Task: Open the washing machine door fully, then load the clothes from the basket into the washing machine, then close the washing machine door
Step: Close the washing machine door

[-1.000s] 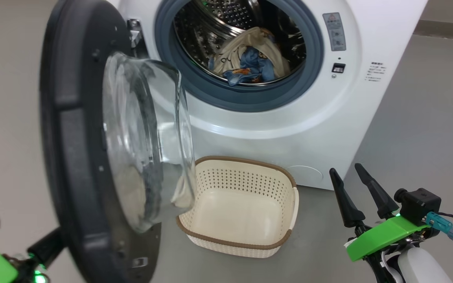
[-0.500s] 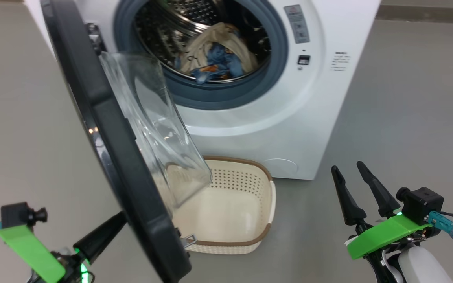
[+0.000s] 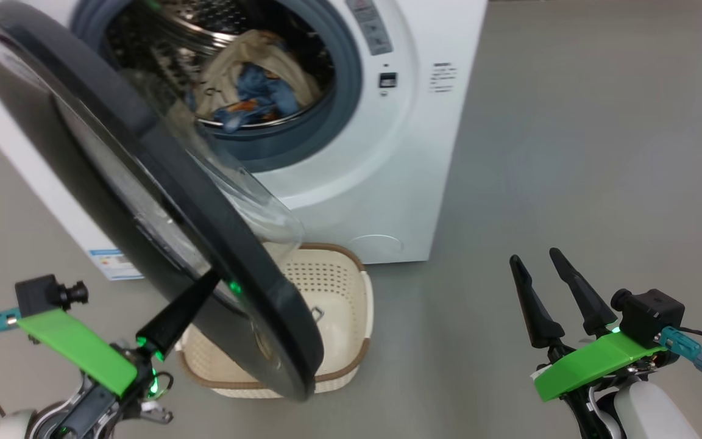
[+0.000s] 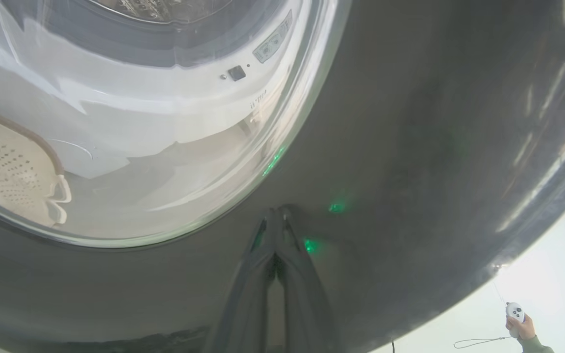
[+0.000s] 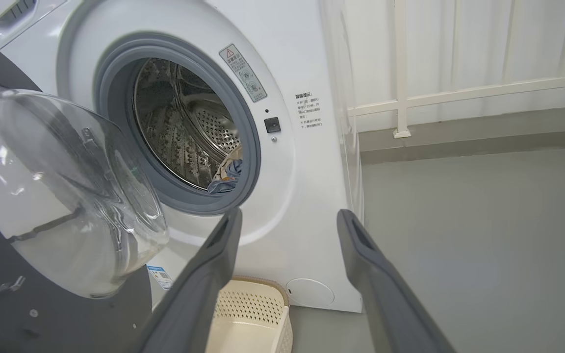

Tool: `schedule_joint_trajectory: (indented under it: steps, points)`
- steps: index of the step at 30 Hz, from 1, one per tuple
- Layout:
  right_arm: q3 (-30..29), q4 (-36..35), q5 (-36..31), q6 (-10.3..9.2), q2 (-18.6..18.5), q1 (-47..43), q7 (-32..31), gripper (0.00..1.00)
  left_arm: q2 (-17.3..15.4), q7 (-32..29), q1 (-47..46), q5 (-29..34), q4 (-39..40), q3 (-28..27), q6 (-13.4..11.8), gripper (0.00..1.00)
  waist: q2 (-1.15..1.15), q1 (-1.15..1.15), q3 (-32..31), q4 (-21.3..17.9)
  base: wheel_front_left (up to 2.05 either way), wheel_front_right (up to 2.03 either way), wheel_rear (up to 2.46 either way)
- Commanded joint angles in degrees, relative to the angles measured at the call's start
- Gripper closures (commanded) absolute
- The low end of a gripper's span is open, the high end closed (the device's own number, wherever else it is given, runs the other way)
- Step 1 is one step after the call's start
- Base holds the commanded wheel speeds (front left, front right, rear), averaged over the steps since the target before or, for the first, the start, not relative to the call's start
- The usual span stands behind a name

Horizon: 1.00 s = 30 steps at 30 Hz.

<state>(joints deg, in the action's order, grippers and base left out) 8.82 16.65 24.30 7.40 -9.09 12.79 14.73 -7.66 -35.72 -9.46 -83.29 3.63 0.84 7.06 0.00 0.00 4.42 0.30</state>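
Swung nearer shut than a second ago, the washing machine door [image 3: 144, 201] hangs over the basket [image 3: 345, 286] before the washing machine [image 3: 387, 183]. Left gripper [image 3: 211, 280], jaws clenched empty, pushes its outer face to close it. Clothes [image 3: 253, 91] lie inside the machine. Right gripper [image 3: 532, 256] idles, jaws released

clothes [image 3: 253, 91] in washing machine [image 3: 400, 183] | basket [image 3: 329, 277] before it | washing machine door [image 3: 162, 183] above basket

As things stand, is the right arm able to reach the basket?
Probably yes: bare floor lies between the open right claw and the basket, and the washing machine door hangs over its left part only.
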Motion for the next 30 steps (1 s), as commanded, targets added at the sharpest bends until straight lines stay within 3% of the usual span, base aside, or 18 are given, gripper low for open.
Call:
schedule_joint_trajectory:
  steps: [1, 13, 30]
  points:
    - [1.2, -1.7, -0.5, 0.09, 0.1, 1.1, 0.3, 0.00, 0.1, 1.0, -4.0, 0.5, 0.9, -1.4, 0.4, 1.00, 0.00, 0.00, 1.1, -2.9, 0.00, 0.00, 0.00]
    - [1.0, -2.0, -0.6, 0.09, 0.4, 1.2, 0.3, 0.00, 1.0, 6.1, -9.1, 2.0, -4.2, 0.1, 0.4, 1.00, 0.00, 0.00, 1.9, -7.1, 0.00, 0.00, 0.00]
    - [0.4, -2.0, -0.9, 0.09, 0.7, 1.0, 0.3, 0.00, -0.7, 8.5, -10.0, 0.6, -5.5, 2.1, 0.4, 1.00, 0.00, 0.00, 1.9, -5.5, 0.00, 0.00, 0.00]
